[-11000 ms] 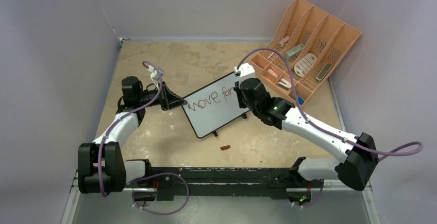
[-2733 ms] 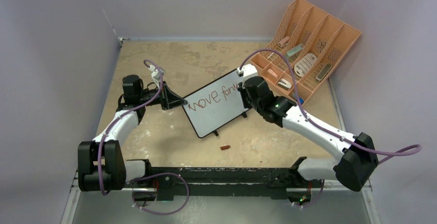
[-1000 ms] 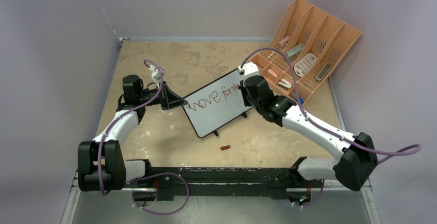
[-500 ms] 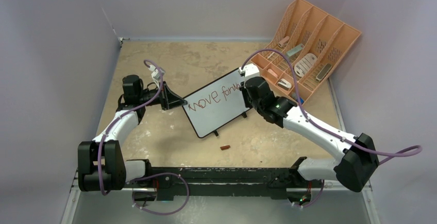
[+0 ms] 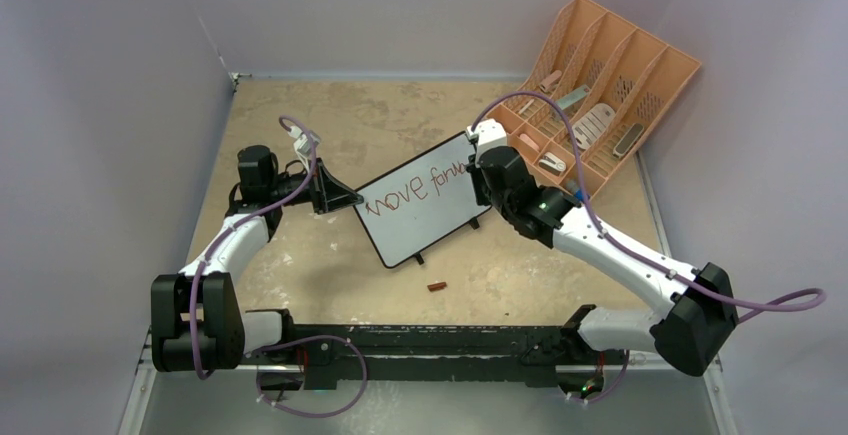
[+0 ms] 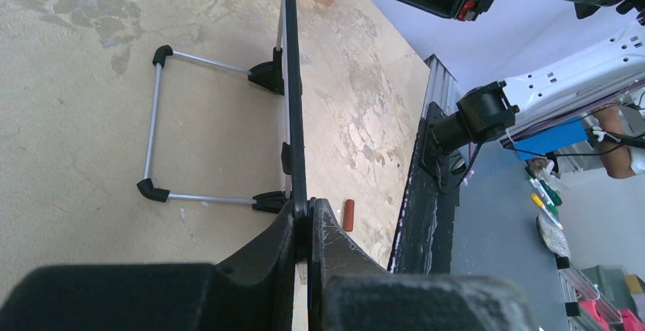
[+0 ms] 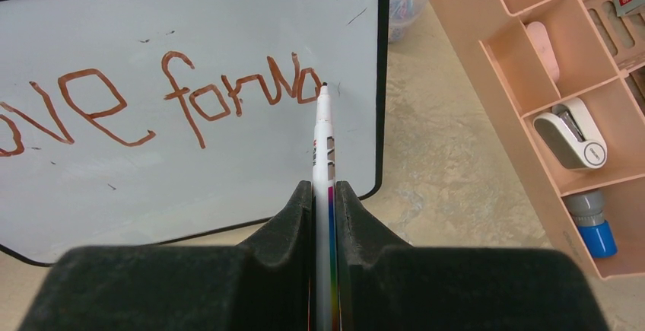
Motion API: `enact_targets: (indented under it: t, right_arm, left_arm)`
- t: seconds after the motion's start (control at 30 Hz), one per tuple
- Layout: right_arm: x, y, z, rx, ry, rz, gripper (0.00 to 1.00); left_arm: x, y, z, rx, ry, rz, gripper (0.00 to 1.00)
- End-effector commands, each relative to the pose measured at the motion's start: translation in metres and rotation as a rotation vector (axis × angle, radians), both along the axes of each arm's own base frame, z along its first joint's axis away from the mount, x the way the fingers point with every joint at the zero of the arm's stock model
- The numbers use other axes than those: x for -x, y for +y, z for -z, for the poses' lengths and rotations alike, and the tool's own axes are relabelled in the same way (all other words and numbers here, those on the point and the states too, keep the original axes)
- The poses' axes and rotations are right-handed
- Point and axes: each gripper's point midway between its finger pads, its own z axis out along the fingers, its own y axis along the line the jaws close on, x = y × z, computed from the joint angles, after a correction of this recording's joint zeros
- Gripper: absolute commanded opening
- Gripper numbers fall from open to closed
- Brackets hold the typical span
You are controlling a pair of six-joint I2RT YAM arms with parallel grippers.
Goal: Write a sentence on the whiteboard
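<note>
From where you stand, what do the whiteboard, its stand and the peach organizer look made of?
Whiteboard: smooth white panel, likely coated, with a black, probably plastic frame; ink sits on top. Stand: thin silvery rods, seemingly metal, with black plastic-looking corners. Organizer: matte peach plastic, apparently, judging by moulded perforated walls.

At the far right of the mottled beige bench [image 5: 400, 115], close by the wall, a peach slotted organizer [image 5: 560, 40]. In its low front compartments, each in its own cell: a pink eraser-like block [image 7: 541, 46], a white and grey stapler [image 7: 570, 142], a grey piece with a blue end [image 7: 592, 224]. Just left of the organizer, a clear tub [image 7: 403, 0] of coloured bits. Near the front edge, alone on the bench, a small reddish-brown cylinder [image 5: 437, 286], lying flat.
</note>
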Motion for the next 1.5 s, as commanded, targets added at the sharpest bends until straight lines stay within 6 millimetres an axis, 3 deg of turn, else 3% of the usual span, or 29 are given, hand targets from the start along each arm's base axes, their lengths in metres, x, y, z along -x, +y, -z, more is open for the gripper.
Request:
enact_targets:
  t: [0.0, 0.57, 1.1, 1.47]
  right_arm:
    - [-0.014, 0.004, -0.033, -0.051, -0.086, 0.018, 0.0]
    - [-0.023, 0.012, -0.03, -0.056, -0.086, 0.004, 0.0]
    - [-0.001, -0.006, 0.001, -0.023, -0.003, 0.023, 0.0]
    - [-0.004, -0.005, -0.004, -0.028, -0.016, 0.026, 0.0]
  left_arm:
    - [-0.007, 0.0, -0.002, -0.021, -0.049, 0.0, 0.0]
    - [-0.006, 0.0, -0.002, -0.019, -0.047, 0.004, 0.0]
    - [-0.006, 0.0, -0.003, -0.02, -0.049, 0.004, 0.0]
    - [-0.005, 0.0, -0.002, -0.02, -0.048, 0.004, 0.0]
